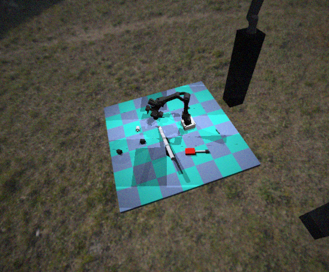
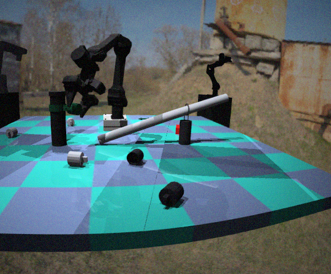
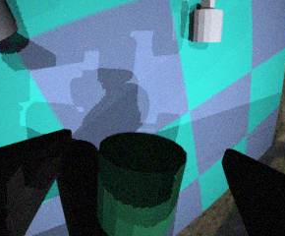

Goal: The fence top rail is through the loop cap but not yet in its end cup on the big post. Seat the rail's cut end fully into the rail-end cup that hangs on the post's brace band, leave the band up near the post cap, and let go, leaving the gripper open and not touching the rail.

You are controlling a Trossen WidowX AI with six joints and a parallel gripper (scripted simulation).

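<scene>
The dark big post [image 2: 57,120] stands at the left of the board, with a green brace band [image 2: 56,108] near its top. The green rail-end cup [image 2: 73,108] sticks out from the band to the right. My gripper [image 2: 77,107] is open and straddles this cup; in the wrist view the cup [image 3: 142,187] sits between my two spread fingers [image 3: 145,149]. The pale rail [image 2: 162,117] slopes through the loop cap on the small post [image 2: 185,131]. Its low end [image 2: 101,138] rests on the board, apart from the cup. The rail also shows from above [image 1: 166,143].
Loose fittings lie on the board: a grey one [image 2: 76,158], two black ones [image 2: 134,156] [image 2: 170,193], and a white one [image 3: 208,22]. A red-headed tool [image 1: 193,151] lies right of the rail. The arm's base [image 1: 188,123] stands behind. Dark pillars [image 1: 243,66] stand off the board.
</scene>
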